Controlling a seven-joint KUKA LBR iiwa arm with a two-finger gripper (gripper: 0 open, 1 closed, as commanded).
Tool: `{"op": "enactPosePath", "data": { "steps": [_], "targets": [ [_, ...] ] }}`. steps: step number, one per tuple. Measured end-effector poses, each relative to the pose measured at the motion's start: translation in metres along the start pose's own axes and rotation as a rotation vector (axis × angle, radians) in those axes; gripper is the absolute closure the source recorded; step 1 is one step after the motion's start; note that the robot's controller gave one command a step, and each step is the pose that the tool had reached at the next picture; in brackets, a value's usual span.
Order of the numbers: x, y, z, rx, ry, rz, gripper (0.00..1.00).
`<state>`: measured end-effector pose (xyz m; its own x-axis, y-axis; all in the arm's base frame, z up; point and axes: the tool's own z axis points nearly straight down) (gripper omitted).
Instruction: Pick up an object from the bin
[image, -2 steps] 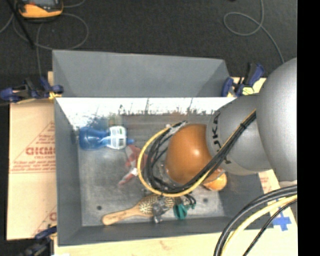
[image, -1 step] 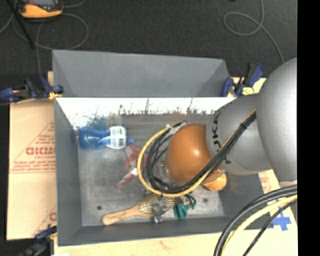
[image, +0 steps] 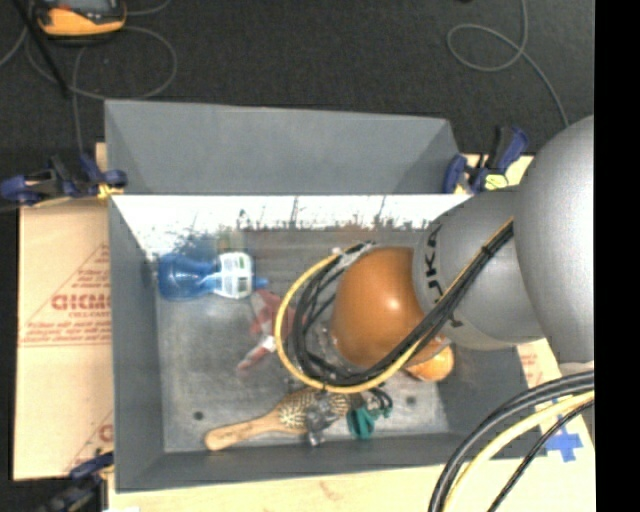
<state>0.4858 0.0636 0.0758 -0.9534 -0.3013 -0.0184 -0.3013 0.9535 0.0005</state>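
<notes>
Dark carpet surrounds the grey bin (image: 135, 400). By its near wall a wooden hairbrush (image: 262, 424) lies near the arm's orange cover (image: 375, 305): probably light, stiff, best taken across its handle. The claw's state I cannot tell. Far left lies a blue bottle (image: 195, 276).

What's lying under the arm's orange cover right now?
Peeking out at its edges: a wooden hairbrush, a green thing, an orange round thing and a red piece. Whatever lies directly beneath is hidden by the orange cover and its cables.
</notes>
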Motion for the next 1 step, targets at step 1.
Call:
{"op": "enactPosePath", "data": {
  "steps": [1],
  "targets": [
    [0.0026, 0.0000, -0.0076, -0.001, 0.016, 0.000, 1.00]
  ]
}}
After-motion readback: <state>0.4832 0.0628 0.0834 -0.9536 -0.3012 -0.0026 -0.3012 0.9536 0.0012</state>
